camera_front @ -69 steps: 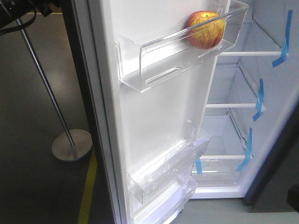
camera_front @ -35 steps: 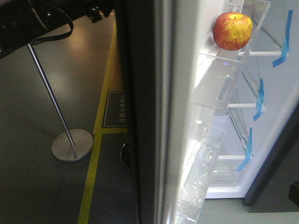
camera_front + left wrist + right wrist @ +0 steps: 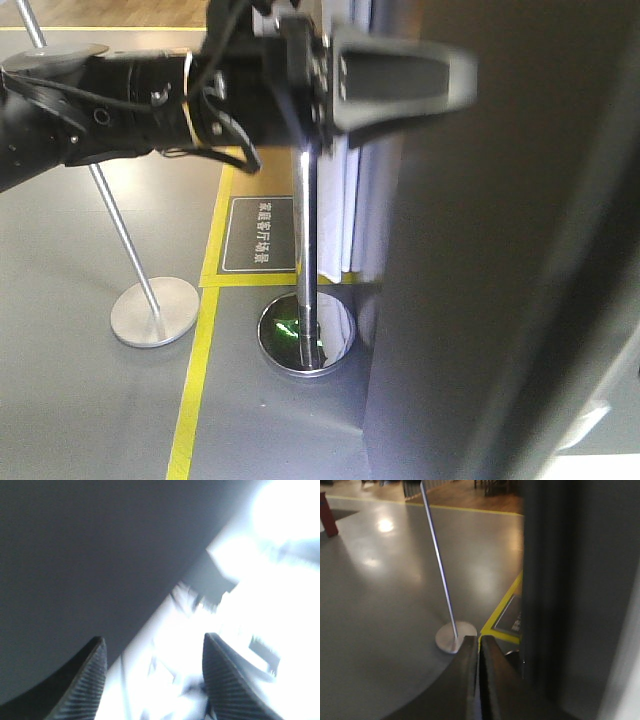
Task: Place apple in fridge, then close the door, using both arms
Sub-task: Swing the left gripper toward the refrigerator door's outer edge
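From the front camera I see the door (image 3: 500, 260) filling the right half of my view, its dark grey outer face toward me, so the apple and the fridge interior are out of sight in every feed and I cannot tell where the apple sits. One black arm (image 3: 150, 100) with a cable loop reaches in from the upper left, and its gripper tip (image 3: 440, 80) meets the door's near edge. My left wrist camera shows the left claw (image 3: 152, 680) released, its two ribbed fingers (image 3: 85, 685) well apart with nothing between them; the dark grey panel spreads above and to the left of them, and beyond them everything is a washed-out white blur. The right claw (image 3: 479, 680) is clenched, fingers pressed together and empty, with the door's dark edge just to its right. Ahead of it stands a thin pole on a round metal base (image 3: 454, 636), beside a yellow floor line (image 3: 502, 607).
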`<state>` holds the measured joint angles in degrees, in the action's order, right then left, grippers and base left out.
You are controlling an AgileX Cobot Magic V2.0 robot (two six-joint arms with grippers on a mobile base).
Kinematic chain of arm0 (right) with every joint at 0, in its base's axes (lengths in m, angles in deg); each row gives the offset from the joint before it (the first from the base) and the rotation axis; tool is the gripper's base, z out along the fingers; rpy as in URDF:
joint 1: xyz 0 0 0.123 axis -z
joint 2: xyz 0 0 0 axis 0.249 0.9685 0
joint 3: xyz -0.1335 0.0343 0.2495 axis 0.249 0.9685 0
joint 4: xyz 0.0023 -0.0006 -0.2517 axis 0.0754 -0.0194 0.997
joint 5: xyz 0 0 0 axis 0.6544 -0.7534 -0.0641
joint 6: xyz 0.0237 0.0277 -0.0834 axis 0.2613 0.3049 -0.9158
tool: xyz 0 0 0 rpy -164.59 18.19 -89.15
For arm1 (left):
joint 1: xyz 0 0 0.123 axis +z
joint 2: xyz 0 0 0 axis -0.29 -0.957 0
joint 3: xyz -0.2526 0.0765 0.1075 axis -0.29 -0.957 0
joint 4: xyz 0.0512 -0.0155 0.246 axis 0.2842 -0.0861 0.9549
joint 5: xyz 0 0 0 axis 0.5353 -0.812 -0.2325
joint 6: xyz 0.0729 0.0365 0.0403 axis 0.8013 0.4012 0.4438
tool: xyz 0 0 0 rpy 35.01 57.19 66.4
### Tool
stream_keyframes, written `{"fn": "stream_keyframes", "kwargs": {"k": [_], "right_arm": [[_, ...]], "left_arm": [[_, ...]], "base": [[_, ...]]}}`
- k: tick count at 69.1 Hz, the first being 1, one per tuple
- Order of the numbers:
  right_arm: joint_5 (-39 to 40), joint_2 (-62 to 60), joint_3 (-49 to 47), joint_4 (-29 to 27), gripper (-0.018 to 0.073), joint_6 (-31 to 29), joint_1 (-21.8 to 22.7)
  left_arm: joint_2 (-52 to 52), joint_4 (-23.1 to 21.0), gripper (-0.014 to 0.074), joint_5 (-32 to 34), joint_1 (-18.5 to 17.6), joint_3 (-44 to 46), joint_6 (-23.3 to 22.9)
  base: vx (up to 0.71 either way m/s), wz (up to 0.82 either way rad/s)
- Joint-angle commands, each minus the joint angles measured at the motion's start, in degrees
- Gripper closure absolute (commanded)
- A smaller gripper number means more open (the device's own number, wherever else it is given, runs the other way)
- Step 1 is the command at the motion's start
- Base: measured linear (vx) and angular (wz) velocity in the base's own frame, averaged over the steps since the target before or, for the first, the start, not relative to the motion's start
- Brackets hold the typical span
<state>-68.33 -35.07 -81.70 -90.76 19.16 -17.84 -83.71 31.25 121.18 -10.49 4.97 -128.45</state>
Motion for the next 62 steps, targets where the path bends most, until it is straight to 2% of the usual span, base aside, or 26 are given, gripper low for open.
{"fn": "stream_keyframes", "kwargs": {"k": [1, 12, 23, 27, 30, 42, 55, 62], "right_arm": [[6.74, 0.83, -1.49, -1.55, 0.0519, -0.55, 0.02], [12.3, 1.04, -1.64, -0.41, 0.0367, -0.85, 0.02], [22.38, 4.5, -1.76, 4.52, 0.0116, -0.53, 0.02], [25.77, 7.32, -2.53, 6.18, 0.0053, -0.3, 0.02], [28.08, 9.94, -3.6, 8.38, 0.0022, 0.0, 0.02], [35.77, 25.22, -12.0, 15.63, 0.0022, 2.95, 0.76], [36.56, 40.62, -21.67, 15.84, 0.0032, 6.29, 10.08], [36.61, 46.58, -25.67, 15.72, 0.0032, 8.07, 13.13]], "left_arm": [[2.61, 0.64, 0.0207, 3.64, 0.35, 1.84, -0.04], [2.61, 8.63, 0.0253, 5.52, 1.63, 1.84, -0.04], [3.39, 17.61, 0.03, 5.24, 3.5, 1.84, -0.04], [4.09, 20.58, 0.0314, 4.47, 4.23, 1.84, -0.04], [4.42, 20.93, 0.0322, 4.36, 5.04, 1.74, -0.04], [6.58, 20.86, 0.0363, 3.06, 8.13, 1.76, -0.04], [8.35, 20.86, 0.0367, 2.25, 11.27, 1.76, -0.04], [8.5, 20.86, 0.0367, 2.17, 12.25, 1.76, -0.04]], "base": [[0.0, 0.0], [0.0, 0.0], [0.0, 0.0], [0.0, 0.0], [0.0, 0.0], [0.0, 0.0], [0.0, 0.0], [0.0, 0.0]]}}
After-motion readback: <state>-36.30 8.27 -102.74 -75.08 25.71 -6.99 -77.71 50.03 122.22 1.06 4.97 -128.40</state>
